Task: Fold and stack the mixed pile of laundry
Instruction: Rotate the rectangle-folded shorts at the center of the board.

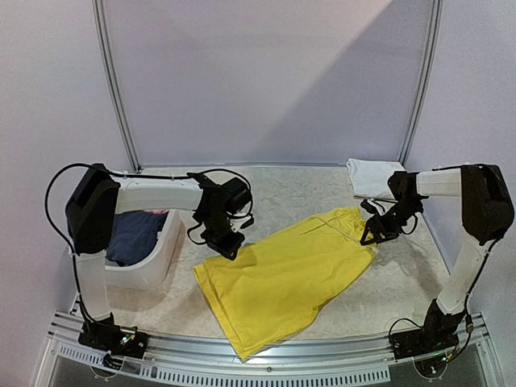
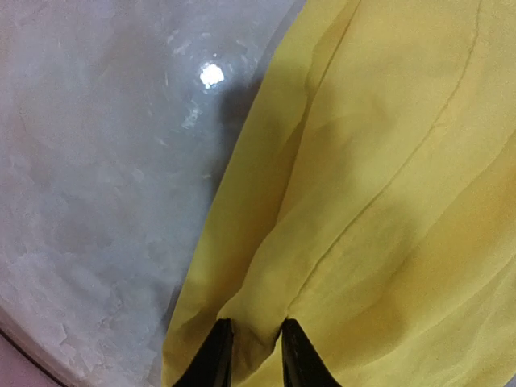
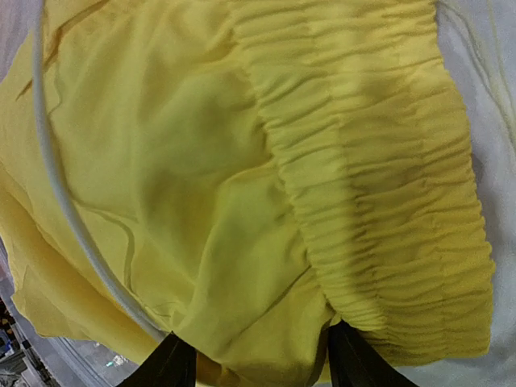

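Looking down from the top camera, the yellow shorts (image 1: 282,278) are spread flat on the table (image 1: 407,278), running on a diagonal with the waistband end far-right and the leg hems near-left. Everything else I'll place off those shorts. The left gripper (image 1: 228,242) sits at their far-left corner, and its wrist cam shows the two black fingertips (image 2: 219,347) close together with a little fold of the yellow edge bunched between them, so that one is just closing on the shorts. The right gripper (image 1: 372,238) is at the waistband corner on the opposite end. From its own cam the fingers stand fairly wide with the end of the gathered elastic waistband (image 3: 387,185) and some loose cloth sitting between them, but honestly I can't tell from that angle whether they're actually biting the fabric or just straddling it. Past the waistband end of the shorts, further back and to the right, there's a folded white T-shirt (image 1: 372,176) lying flat, not touching the shorts. Off the left side of the shorts, just beside the left gripper, is a white plastic basket (image 1: 161,258) with a dark navy piece (image 1: 133,235) inside it and a bit of a pink piece (image 1: 157,211) poking up at its far rim.
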### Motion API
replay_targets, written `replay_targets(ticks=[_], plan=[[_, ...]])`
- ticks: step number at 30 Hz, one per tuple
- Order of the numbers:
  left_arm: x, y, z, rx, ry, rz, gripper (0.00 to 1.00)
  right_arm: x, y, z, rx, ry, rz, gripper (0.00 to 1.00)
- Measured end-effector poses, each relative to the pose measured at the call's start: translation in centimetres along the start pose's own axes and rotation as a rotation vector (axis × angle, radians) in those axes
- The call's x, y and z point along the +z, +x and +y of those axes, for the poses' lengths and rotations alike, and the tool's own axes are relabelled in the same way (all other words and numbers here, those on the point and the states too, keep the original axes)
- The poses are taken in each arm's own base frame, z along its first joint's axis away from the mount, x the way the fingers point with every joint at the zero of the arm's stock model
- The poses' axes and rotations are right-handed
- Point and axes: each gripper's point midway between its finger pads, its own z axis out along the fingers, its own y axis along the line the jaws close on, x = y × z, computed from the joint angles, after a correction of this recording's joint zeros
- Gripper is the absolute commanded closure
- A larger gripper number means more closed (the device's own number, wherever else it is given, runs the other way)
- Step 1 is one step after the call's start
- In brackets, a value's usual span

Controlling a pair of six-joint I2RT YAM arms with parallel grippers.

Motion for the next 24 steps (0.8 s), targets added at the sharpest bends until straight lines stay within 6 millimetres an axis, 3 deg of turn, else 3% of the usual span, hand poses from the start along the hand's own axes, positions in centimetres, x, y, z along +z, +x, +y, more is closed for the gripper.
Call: replay_targets(ticks=[2,7,10,15,18,20,24], plan=[[0.4,0.4,0.1,-0.009,-0.001,0.006,0.84,1.0,-0.6,-0.6,0.007,-0.007,0.026,0.52],[0.4,1.5,0.2,-0.030,-0.001,0.017,0.79,2.0,-5.4,-0.6,-0.048,-0.004,0.011,0.51],[-1.4,1.8,-0.1,-0.035,0.004,-0.008,0.74,3.3,-9.8,0.6,-0.137,0.021,-0.004,0.49],[-6.2,1.6,-2.2,0.022,0.031,-0.109,0.64,6.1,-17.7,2.9,-0.292,0.078,-0.041,0.43],[-8.5,2.1,-4.1,0.122,0.035,-0.160,0.61,7.2,-22.0,3.6,-0.369,0.144,-0.084,0.27],[-9.8,2.7,-5.3,0.220,0.017,-0.186,0.60,7.9,-24.8,4.1,-0.438,0.201,-0.137,0.10],[-11.3,4.4,-7.6,0.442,-0.009,-0.231,0.58,8.9,-26.3,4.3,-0.542,0.313,-0.174,0.02]])
